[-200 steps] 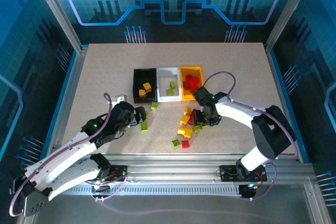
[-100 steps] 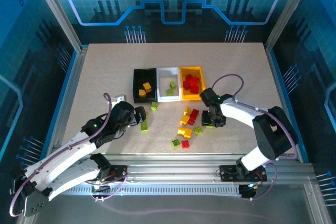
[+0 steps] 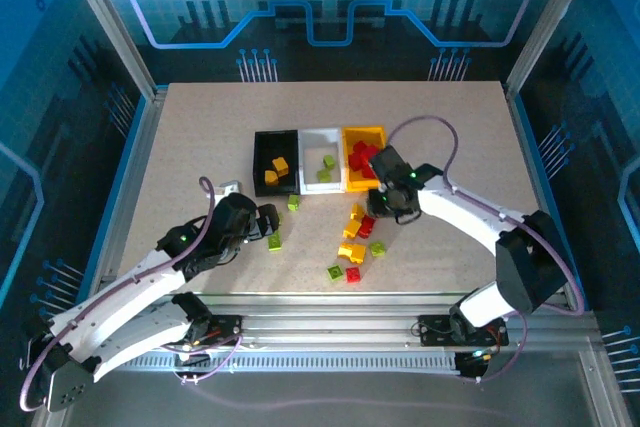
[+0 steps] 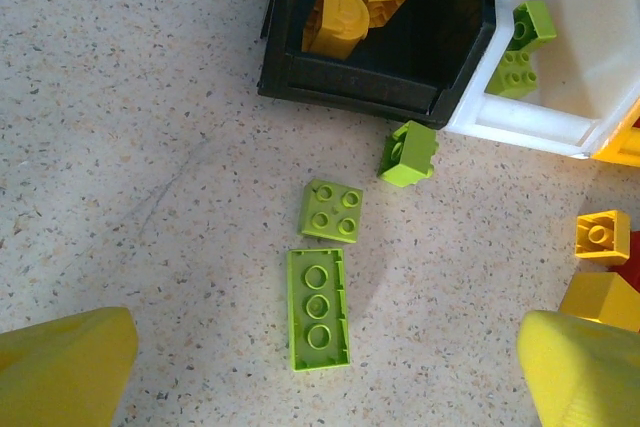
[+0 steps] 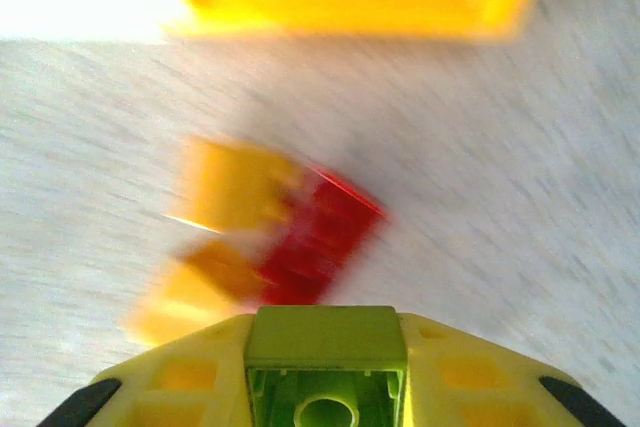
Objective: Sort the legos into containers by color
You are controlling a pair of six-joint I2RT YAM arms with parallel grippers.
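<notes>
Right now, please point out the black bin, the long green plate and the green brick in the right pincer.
black bin point(image 4: 350, 87), left wrist view, near wall
long green plate point(image 4: 318, 308), left wrist view, middle stud
green brick point(image 5: 326, 338), right wrist view, upper face

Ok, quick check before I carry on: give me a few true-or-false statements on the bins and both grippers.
1. The black bin holds yellow-orange legos. True.
2. The right gripper is shut on a red lego. False: it holds a green lego.
3. The left gripper is open, holding nothing. True.
4. The white bin holds red legos. False: green legos lie in it.
</notes>
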